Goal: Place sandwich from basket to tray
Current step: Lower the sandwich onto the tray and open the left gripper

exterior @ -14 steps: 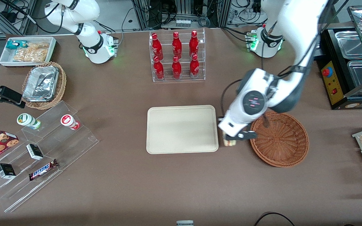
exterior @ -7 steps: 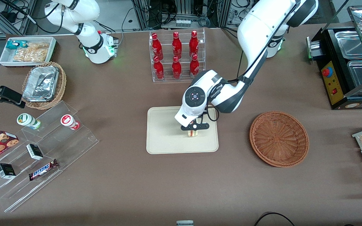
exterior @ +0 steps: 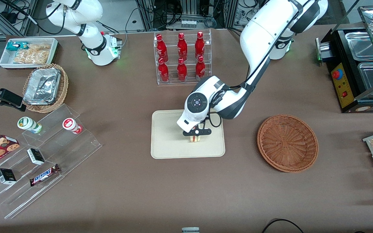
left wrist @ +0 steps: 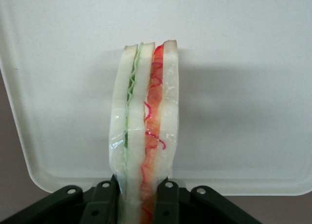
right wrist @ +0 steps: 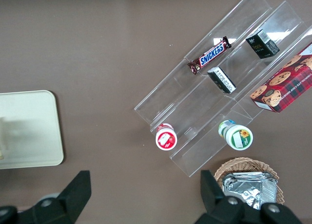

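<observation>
Soft white bread of the sandwich [left wrist: 144, 136] gives easily, so my gripper [exterior: 196, 132], closed on its flat sides, squeezes lightly. I hold it upright over the tray [exterior: 167, 142], near the middle.

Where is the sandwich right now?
The sandwich is held on edge in the left gripper, over the beige tray, out of the wicker basket.

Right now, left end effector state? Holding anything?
Left end effector: shut on the sandwich, over the tray.
</observation>
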